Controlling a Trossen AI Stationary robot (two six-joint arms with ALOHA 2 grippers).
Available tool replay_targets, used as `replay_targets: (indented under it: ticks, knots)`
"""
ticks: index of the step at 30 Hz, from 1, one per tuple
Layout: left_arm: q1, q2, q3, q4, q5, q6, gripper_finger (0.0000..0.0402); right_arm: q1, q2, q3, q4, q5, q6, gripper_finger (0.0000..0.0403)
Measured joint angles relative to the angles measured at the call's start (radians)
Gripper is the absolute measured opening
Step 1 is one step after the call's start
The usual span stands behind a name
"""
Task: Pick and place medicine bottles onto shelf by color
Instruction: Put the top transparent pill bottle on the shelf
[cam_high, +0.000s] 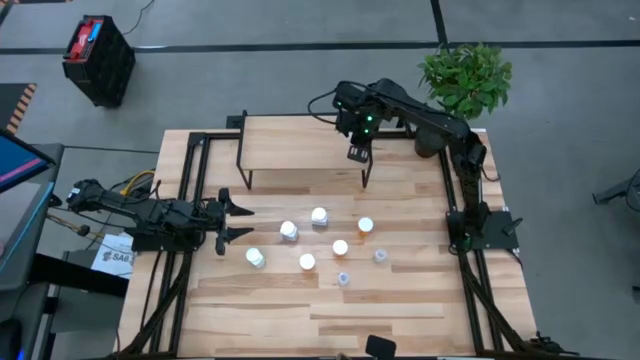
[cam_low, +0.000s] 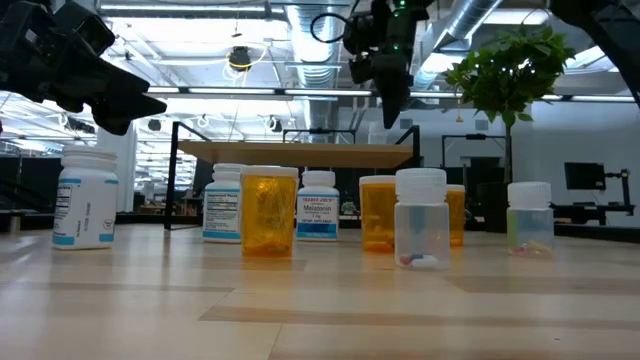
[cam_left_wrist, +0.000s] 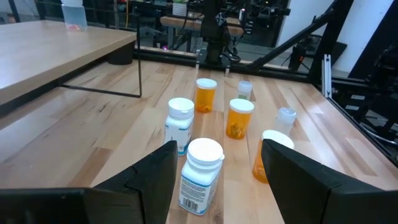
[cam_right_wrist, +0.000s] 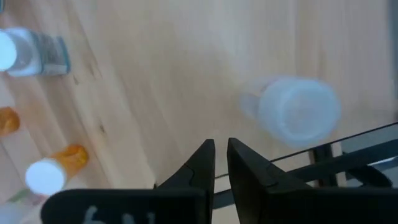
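Tabletop (cam_high: 400, 310) of pale wood planks carries everything, with the shelf (cam_high: 290, 145) standing along its far edge, light wood top on thin black legs. Over the shelf's right end hangs the right claw (cam_high: 356, 153), its fingers clenched together on nothing; directly below it in the right wrist view a clear bluish bottle (cam_right_wrist: 298, 111) sits on the shelf top near the edge. At the tabletop's left edge the left claw (cam_high: 236, 222) waits with its fingers spread apart, empty and pointing toward the bottles. The medicine bottles (cam_high: 320, 216) stand upright in a loose cluster on the middle of the tabletop, in front of the shelf: white ones (cam_low: 85, 198), orange ones (cam_low: 268, 212) and clear ones (cam_low: 421, 219), all with white caps.
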Motion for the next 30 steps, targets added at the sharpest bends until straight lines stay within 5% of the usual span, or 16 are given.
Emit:
replay_targets:
  ticks: [30]
  knots:
    - [0.0,0.0,0.0,0.0,-0.001,0.009,0.0222,-0.056,0.021,0.001,0.149,0.019,-0.118,0.0065]
